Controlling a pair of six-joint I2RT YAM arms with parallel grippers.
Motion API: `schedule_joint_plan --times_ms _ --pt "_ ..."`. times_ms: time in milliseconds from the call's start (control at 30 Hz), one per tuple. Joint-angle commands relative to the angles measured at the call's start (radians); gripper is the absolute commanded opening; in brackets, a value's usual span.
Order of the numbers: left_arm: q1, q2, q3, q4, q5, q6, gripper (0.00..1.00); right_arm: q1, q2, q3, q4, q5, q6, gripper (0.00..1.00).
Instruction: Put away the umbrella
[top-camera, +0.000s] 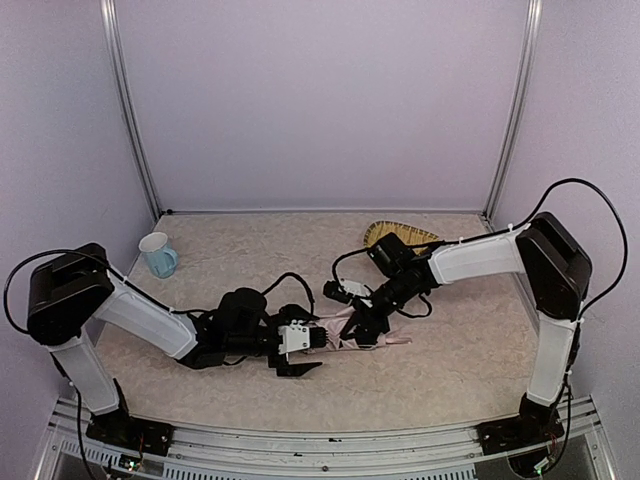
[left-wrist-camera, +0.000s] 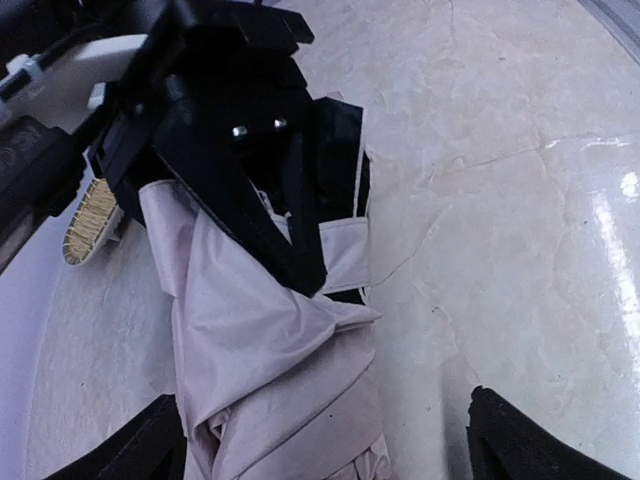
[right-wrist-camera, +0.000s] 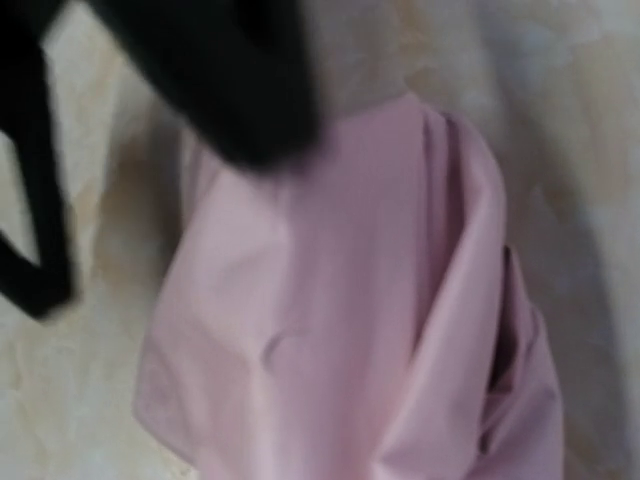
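The folded umbrella (top-camera: 352, 331), pale pink with black lining, lies on the table between my two grippers. In the left wrist view its pink folds (left-wrist-camera: 270, 370) run toward the camera, with black lining (left-wrist-camera: 340, 150) showing at the far end. My left gripper (top-camera: 308, 348) is open, its fingertips (left-wrist-camera: 150, 445) straddling the near end without touching it. My right gripper (top-camera: 366, 324) comes down on the far part; its black fingers (left-wrist-camera: 285, 235) pinch the fabric. The right wrist view is blurred and filled with pink canopy (right-wrist-camera: 350, 320); a black finger shows at the upper left.
A pale blue cup (top-camera: 158, 254) stands at the back left. The woven bamboo tray (top-camera: 396, 235) lies at the back right behind the right arm; its edge shows in the left wrist view (left-wrist-camera: 88, 215). Walls close in on three sides.
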Motion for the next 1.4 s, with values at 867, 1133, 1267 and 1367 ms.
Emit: schedule_joint_plan --times_ms 867,1133,1267,1367 --pt "0.021 0.322 0.336 -0.471 -0.037 0.048 0.1 -0.052 -0.018 -0.048 0.002 -0.099 0.089 0.49" --pt "0.056 0.338 0.352 -0.474 -0.049 -0.042 0.0 -0.183 -0.218 -0.143 0.121 -0.129 0.199 0.88" --pt "0.065 0.335 0.321 -0.344 -0.149 -0.129 0.0 -0.25 -0.328 -0.244 0.27 -0.124 0.296 0.9" --pt "0.069 0.307 0.281 -0.202 -0.199 -0.186 0.0 -0.282 -0.38 -0.309 0.362 -0.074 0.347 0.9"
